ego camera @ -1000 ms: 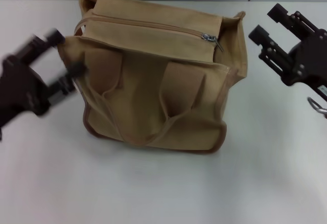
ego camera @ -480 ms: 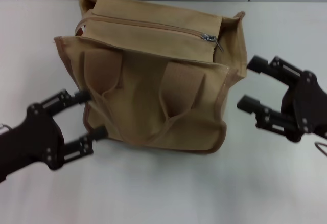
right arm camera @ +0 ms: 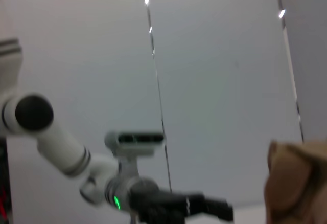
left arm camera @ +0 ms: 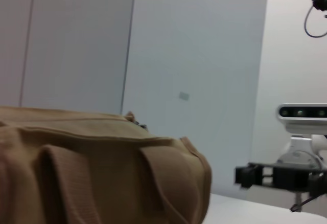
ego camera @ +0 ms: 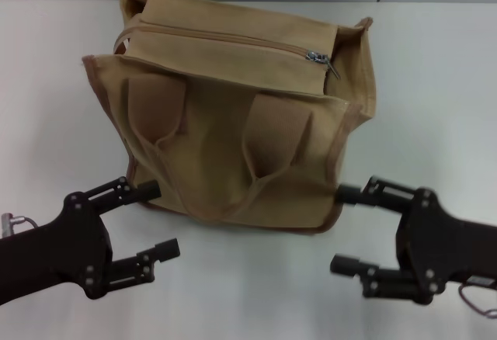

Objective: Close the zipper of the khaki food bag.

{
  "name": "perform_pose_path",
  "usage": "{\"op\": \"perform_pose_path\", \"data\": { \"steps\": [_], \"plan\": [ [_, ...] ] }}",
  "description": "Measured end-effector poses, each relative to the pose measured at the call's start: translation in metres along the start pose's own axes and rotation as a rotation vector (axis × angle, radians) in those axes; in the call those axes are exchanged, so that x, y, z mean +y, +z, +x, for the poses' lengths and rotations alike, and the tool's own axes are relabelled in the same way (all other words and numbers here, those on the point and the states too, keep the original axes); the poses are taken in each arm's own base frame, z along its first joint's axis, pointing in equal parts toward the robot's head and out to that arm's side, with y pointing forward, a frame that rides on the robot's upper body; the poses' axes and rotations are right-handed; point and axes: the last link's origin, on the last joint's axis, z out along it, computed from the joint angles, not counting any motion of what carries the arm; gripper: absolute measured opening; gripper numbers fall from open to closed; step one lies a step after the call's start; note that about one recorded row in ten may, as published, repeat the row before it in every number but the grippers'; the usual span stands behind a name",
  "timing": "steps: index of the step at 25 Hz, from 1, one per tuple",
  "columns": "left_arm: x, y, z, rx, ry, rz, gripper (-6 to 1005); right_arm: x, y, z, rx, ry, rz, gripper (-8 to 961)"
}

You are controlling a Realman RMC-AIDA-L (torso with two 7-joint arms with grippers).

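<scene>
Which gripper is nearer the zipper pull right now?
The right gripper: the silver pull sits at the right end of the zipper, on the right gripper's side. The left gripper is across the khaki food bag.

Soft, even light from overhead fills the head view, leaving only a faint shadow under the bag (ego camera: 241, 123) on the white table (ego camera: 435, 84). Both wrist views are blurry, with small glints on the wall seams (right arm camera: 148, 1) in the right one.

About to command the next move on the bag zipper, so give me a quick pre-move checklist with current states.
1. khaki food bag standing upright on table: ok.
2. zipper pull tab visible, unobstructed: ok.
3. Zipper fully closed: ok.
4. left gripper open, holding nothing, near the bag's front-left corner: ok.
5. right gripper open, holding nothing, near the front-right corner: ok.
6. Either gripper at the pull tab: not ok, both low at the front.
</scene>
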Motion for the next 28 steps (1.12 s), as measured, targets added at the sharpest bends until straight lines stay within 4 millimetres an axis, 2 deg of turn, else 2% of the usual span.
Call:
{"op": "perform_pose_path", "data": {
  "steps": [3,11,28],
  "plan": [
    [0.004,0.003,-0.004,-0.018,0.041,-0.026,778,-0.003,0.002,0.011,0.062,0.0,0.034,773],
    [0.007,0.004,-0.01,-0.068,0.043,-0.061,778,-0.004,0.007,0.021,0.099,-0.008,0.055,773],
    [0.01,0.005,-0.019,-0.116,0.027,-0.074,778,-0.006,0.011,0.028,0.127,-0.01,0.076,773]
  ]
}}
